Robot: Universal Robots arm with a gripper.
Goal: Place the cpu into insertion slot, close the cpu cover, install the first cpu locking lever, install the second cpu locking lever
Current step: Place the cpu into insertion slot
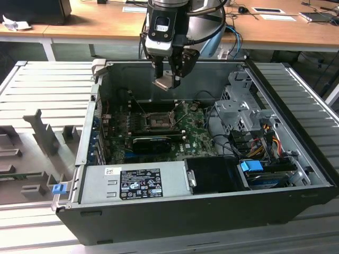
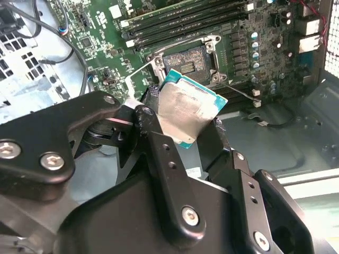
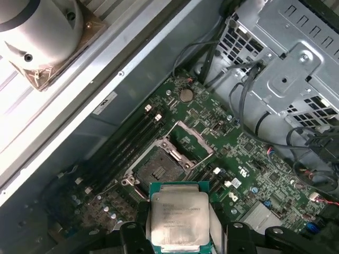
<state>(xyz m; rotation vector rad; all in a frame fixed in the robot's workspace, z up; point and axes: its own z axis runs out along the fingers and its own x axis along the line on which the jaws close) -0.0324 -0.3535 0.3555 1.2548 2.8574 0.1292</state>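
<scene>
In the exterior view, the robot arm [image 1: 167, 21] reached straight down over the far side of an open computer case [image 1: 212, 211], with its wrist pointing downward. The gripper [image 1: 166, 80] hung in the air above the green motherboard [image 1: 196, 140]. It was closed on the cpu [image 1: 164, 83], which it held tilted and clear of the board. The insertion slot [image 1: 157, 120] lay below the chip and a little nearer the camera, a black-framed square with a dark centre and nothing in it. The case sat on a grey ribbed surface [image 1: 47, 84], and a wooden desk [image 1: 95, 24] stood behind it.

In the second wrist view, black fingers [image 2: 153, 132] pinched the cpu [image 2: 185, 108] by two opposite edges. Its silvery top faced the camera, with a teal border showing along its edges. Past the chip, the insertion slot [image 2: 186, 62] lay open on the board. Long dark memory modules [image 2: 180, 18] ran alongside the slot.

In the first wrist view, the cpu [image 3: 177, 217] sat between the fingers [image 3: 132, 233], with its metal top toward the camera. The insertion slot [image 3: 156, 169] was near it on the board, and the two were apart. The cpu cover [image 3: 193, 138], a thin metal frame with a square window, was swung open beside the slot. A perforated metal drive cage [image 3: 286, 69] stood further off, with dark cables trailing past it.
</scene>
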